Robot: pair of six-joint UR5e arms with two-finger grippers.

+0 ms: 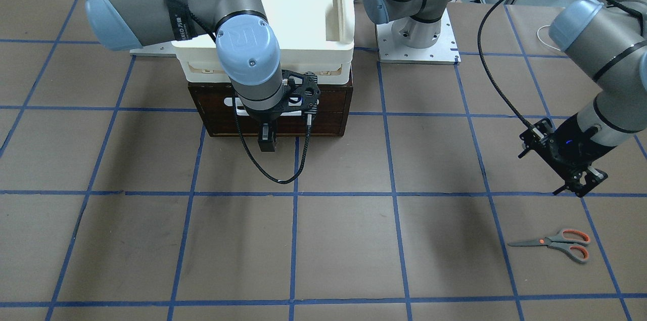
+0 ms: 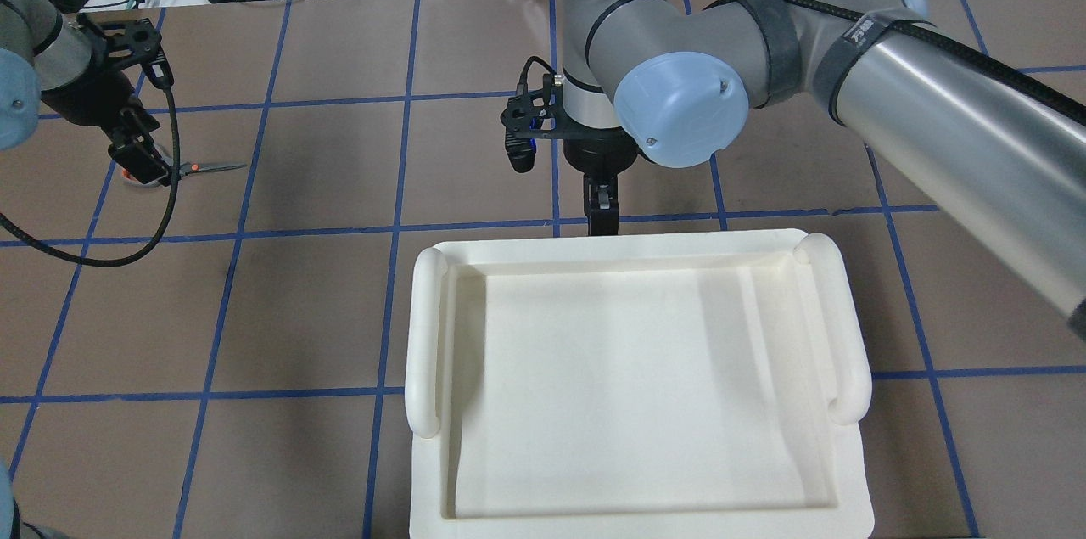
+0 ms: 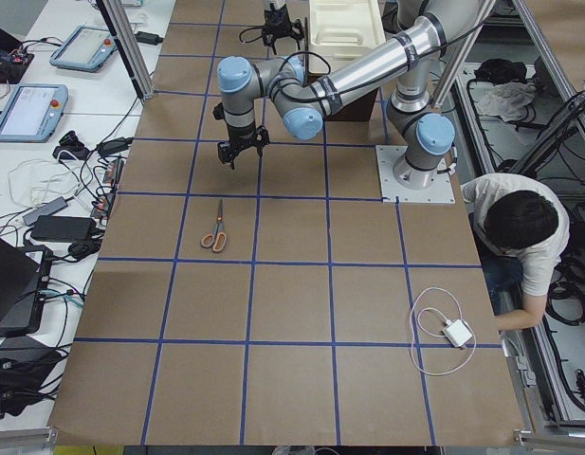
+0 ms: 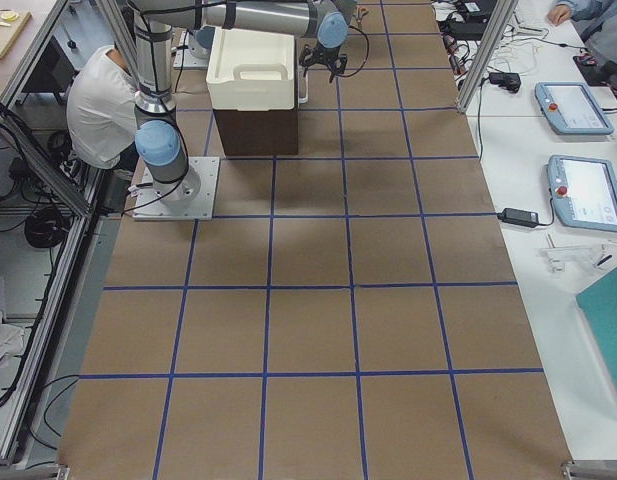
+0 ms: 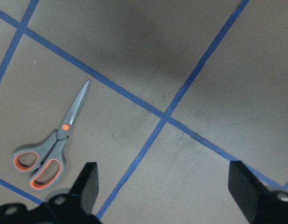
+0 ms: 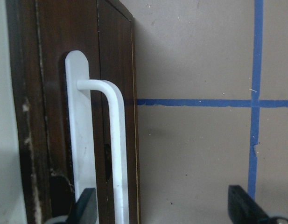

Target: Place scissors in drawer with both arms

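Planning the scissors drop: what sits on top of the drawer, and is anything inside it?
A white tray rests on the drawer. The drawer is shut, so its inside is hidden.

At 9 o'clock a dark-brown wooden drawer (image 6: 50, 116) is filling the edge, its white bar handle (image 6: 116, 154) running down toward 6. The right gripper (image 6: 165, 210) is sitting spread wide, black fingertips (image 6: 246, 205) at 7 and 5, handle between.

2 silver-grey arms (image 2: 950, 106), light-blue joint caps (image 2: 683, 109), black braided cables (image 1: 280, 181)
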